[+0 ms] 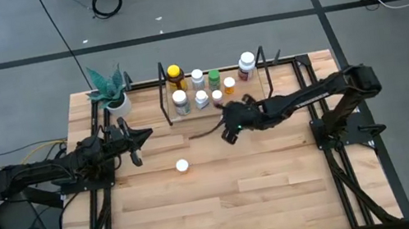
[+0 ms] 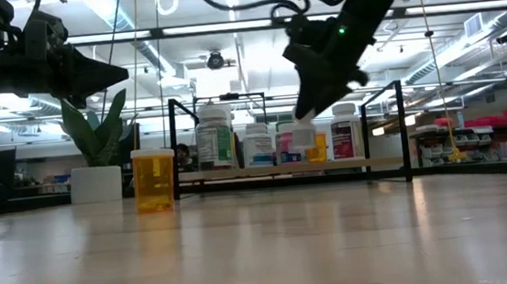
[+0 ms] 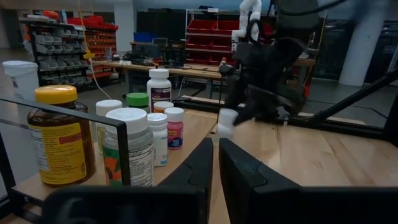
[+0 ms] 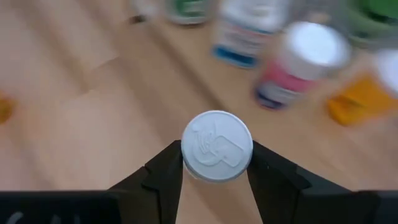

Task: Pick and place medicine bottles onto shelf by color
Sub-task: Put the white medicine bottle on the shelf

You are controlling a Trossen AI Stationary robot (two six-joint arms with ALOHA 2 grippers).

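1. High view: the right hand hovers just in front of the shelf; the left hand waits left, clenched.
2. Low view: an orange bottle stands on the surface, left of the shelf.
3. Right wrist view: the right hand grasps a white-capped bottle by its cap.

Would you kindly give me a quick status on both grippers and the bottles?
Right gripper shut on a white-capped bottle, raised near the shelf. Left gripper shut, empty, waiting. One orange bottle alone on the table.
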